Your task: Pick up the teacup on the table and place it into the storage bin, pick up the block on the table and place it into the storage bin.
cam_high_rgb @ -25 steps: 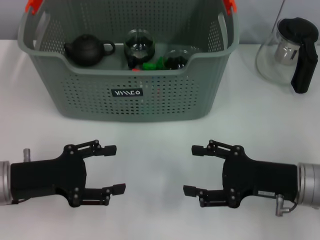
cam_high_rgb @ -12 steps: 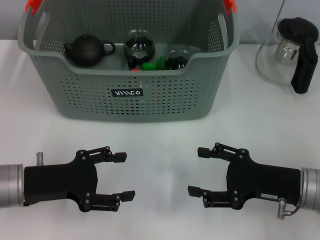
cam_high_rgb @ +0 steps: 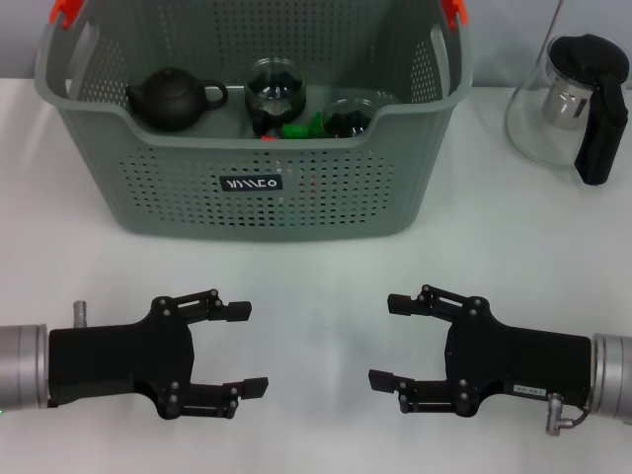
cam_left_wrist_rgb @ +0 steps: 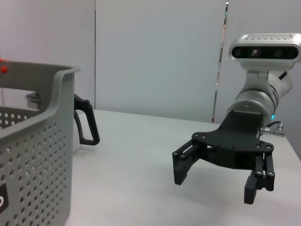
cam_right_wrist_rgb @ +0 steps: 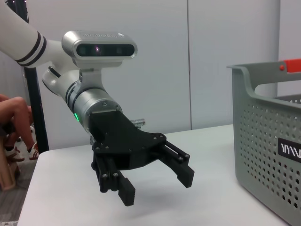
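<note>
Near me, my left gripper [cam_high_rgb: 235,348] and right gripper [cam_high_rgb: 395,341] hang spread and empty; the grey-green holey plastic storage bin [cam_high_rgb: 247,183] far behind holds a glass teacup [cam_high_rgb: 348,116] and green block [cam_high_rgb: 301,128], so nothing needs grabbing.

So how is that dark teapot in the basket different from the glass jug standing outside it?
The dark teapot is opaque and squat, while the glass jug is see-through and taller. The teapot sits inside the storage bin, whereas the jug stands on the table to the bin's right. The teapot's handle matches its body, while the jug's black handle contrasts with its clear glass. Both stand upright.
</note>
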